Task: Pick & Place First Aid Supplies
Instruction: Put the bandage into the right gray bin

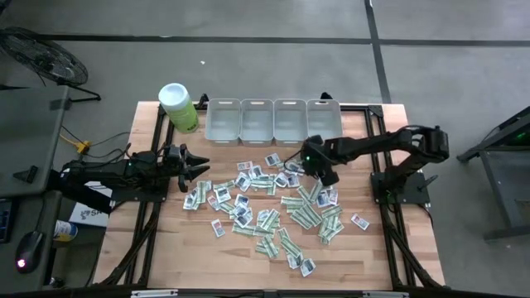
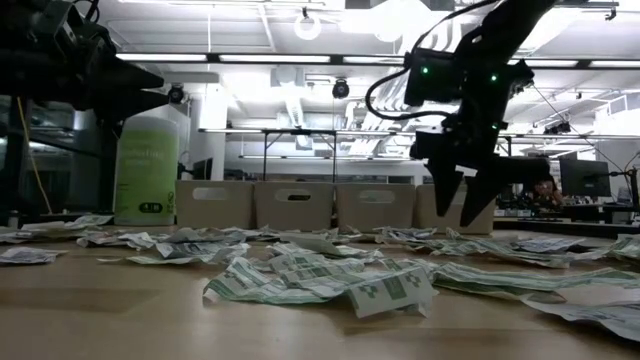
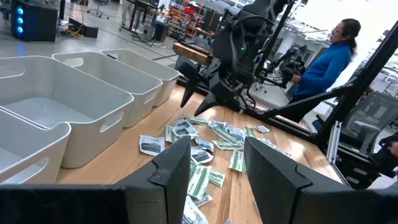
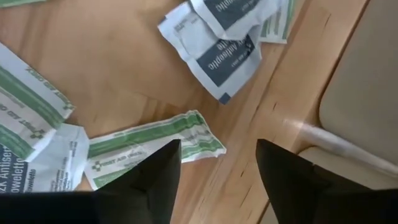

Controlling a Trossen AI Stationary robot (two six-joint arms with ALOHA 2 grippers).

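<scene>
The first aid supplies [image 1: 267,209] lie scattered flat over the middle of the wooden table: squarish white packets and longer green-and-white strips. My right gripper [image 1: 321,172] hangs open above the far right part of the scatter, pointing steeply down, just near of the bins. In the low view it [image 2: 462,205] stands clear of the packets. In its wrist view the gripper [image 4: 217,177] has bare wood between its fingers, and a green-and-white strip [image 4: 152,146] ends beside one finger. My left gripper [image 1: 199,170] waits open at the table's left, pointing level at the pile [image 3: 205,140].
A row of grey bins [image 1: 273,120] stands along the far edge, one rim close beside my right gripper [image 4: 367,81]. A lime-green canister [image 1: 179,106] with a white lid is at the far left. A person [image 3: 329,56] sits beyond the table.
</scene>
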